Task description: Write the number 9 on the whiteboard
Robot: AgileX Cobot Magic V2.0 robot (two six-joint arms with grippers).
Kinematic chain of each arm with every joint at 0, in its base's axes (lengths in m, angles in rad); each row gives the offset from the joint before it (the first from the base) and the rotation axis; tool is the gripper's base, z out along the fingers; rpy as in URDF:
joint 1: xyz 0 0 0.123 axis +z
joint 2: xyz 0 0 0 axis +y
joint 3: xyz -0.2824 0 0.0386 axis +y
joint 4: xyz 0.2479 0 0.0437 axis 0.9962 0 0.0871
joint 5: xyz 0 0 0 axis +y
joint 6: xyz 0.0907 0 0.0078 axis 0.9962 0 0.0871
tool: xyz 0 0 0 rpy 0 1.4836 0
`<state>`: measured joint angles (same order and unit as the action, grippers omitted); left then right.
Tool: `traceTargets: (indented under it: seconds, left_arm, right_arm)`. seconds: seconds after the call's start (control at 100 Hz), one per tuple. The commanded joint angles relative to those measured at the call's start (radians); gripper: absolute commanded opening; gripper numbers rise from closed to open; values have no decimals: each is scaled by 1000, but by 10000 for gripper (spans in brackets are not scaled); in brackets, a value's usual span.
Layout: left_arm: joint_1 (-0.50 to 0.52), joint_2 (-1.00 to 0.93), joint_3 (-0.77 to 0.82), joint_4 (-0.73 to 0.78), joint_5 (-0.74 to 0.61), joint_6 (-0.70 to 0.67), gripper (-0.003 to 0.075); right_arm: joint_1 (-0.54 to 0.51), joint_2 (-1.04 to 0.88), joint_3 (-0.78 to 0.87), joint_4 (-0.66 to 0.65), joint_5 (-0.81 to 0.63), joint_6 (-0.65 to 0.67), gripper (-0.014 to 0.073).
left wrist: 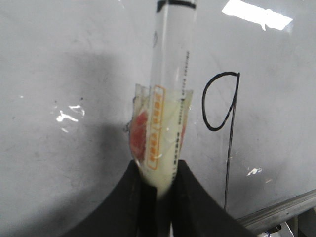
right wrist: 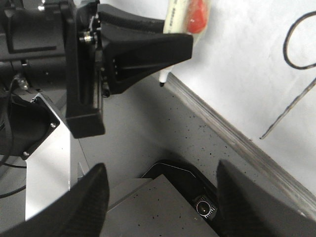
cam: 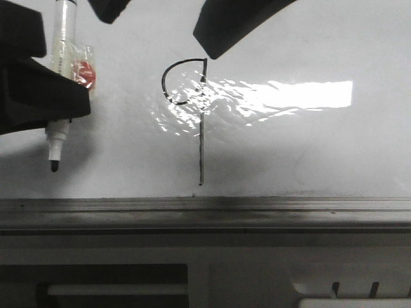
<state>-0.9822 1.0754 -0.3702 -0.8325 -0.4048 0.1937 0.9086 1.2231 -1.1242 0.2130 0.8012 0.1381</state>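
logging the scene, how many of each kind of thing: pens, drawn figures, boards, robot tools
marker pen: 1
number 9: 1
whiteboard: 1
tools: 2, left tool gripping the marker pen, right tool empty and open
total: 5

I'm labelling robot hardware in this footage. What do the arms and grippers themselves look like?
Both grippers have matte black, curved, wedge-shaped fingers. The left gripper shows two smooth black fingers. From the right wrist view, the right gripper's fingers are broad and black; the left arm's body is black, with screws, thin black cables and a silver plate.
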Motion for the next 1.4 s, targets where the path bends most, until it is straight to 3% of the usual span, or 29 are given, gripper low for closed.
traceTargets:
  seconds: [0.0,0.75,0.85,0.97,1.07,1.39]
  left_arm:
    - [3,26,-46,10,-32,-9,-20]
    - [3,124,-76,-51,-31,-9,-12]
    - [3,124,-76,-33,-31,-9,69]
    - [3,124,-76,-33,-31,-9,247]
    - [3,124,-76,-33,-31,-9,339]
    - [1,70,-76,-33,-31,-9,357]
  right_arm:
    - [-1,-15,-32,0,-48,-10,410]
    - [-1,-15,-32,0,-2,-10,411]
    - [-1,-15,-32,0,-4,-10,410]
    - [-1,-15,-32,0,-4,-10,411]
    - [-1,-15,-32,0,-9,-10,411]
    - [-3,-27,-32,-14,-40,-10,405]
